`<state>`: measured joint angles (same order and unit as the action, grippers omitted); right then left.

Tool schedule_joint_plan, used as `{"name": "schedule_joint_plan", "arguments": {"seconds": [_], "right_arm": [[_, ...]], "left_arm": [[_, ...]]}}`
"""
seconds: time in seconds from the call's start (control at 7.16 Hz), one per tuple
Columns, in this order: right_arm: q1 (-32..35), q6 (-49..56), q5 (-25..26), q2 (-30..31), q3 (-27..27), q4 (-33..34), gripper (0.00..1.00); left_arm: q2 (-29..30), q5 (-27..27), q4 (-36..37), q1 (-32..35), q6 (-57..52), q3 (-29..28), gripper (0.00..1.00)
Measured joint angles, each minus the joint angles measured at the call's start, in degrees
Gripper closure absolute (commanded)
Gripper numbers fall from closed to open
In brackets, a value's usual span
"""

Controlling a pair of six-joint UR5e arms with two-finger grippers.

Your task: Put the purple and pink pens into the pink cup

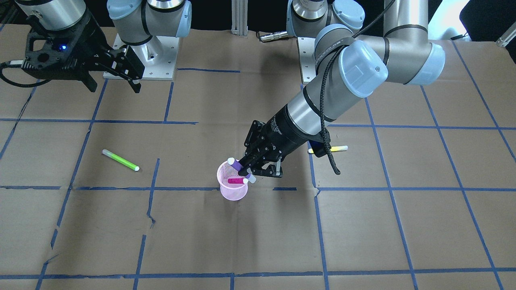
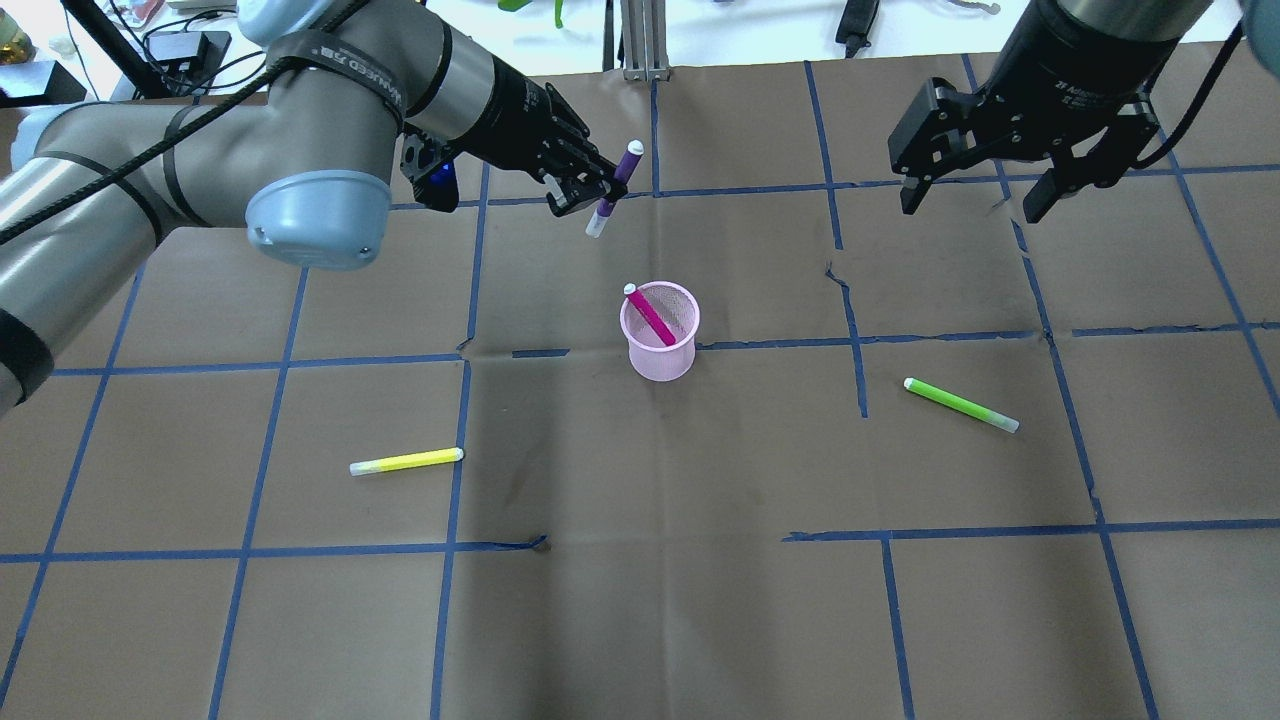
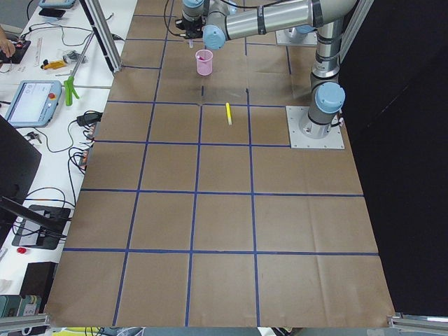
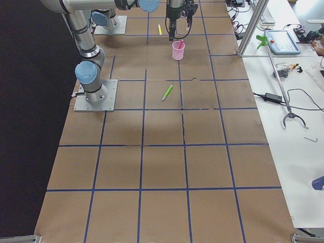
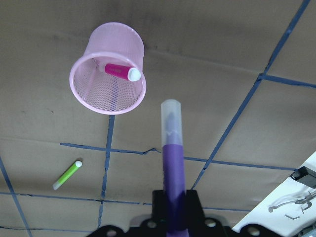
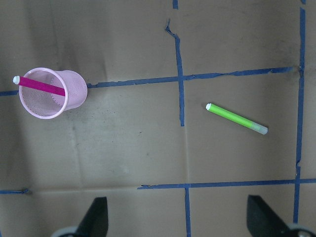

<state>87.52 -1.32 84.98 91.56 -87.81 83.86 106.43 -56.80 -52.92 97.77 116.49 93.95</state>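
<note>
The pink mesh cup [image 2: 660, 330] stands upright mid-table, also in the front view [image 1: 232, 186], left wrist view [image 5: 108, 69] and right wrist view [image 6: 49, 94]. The pink pen [image 2: 650, 315] leans inside it. My left gripper [image 2: 590, 190] is shut on the purple pen [image 2: 615, 185], held tilted in the air above and beyond the cup; the pen shows in the left wrist view [image 5: 173, 163] and front view [image 1: 238, 165]. My right gripper [image 2: 985, 200] is open and empty, high at the right.
A yellow pen [image 2: 405, 461] lies on the table at the left front. A green pen [image 2: 960, 404] lies to the right of the cup, also in the right wrist view [image 6: 237, 119]. Blue tape lines cross the brown paper.
</note>
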Motion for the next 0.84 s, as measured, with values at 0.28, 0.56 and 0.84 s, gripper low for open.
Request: {"name": "schedule_joint_plan", "arguments": {"seconds": [0.28, 0.56, 0.84], "right_arm": [[0.72, 0.56, 1.11, 0.04, -0.56, 0.0, 0.0], [0.9, 1.57, 2.12, 0.07, -0.57, -0.01, 0.0], [1.6, 3.14, 2.38, -0.08, -0.46, -0.11, 0.0]], "left_arm": [[1.82, 0.27, 5.45, 2.44, 3.05, 2.22, 0.99], [2.38, 0.17, 14.62, 3.5, 6.87, 8.13, 0.99], [2.38, -0.14, 20.04, 3.66, 7.93, 13.6, 0.99]]}}
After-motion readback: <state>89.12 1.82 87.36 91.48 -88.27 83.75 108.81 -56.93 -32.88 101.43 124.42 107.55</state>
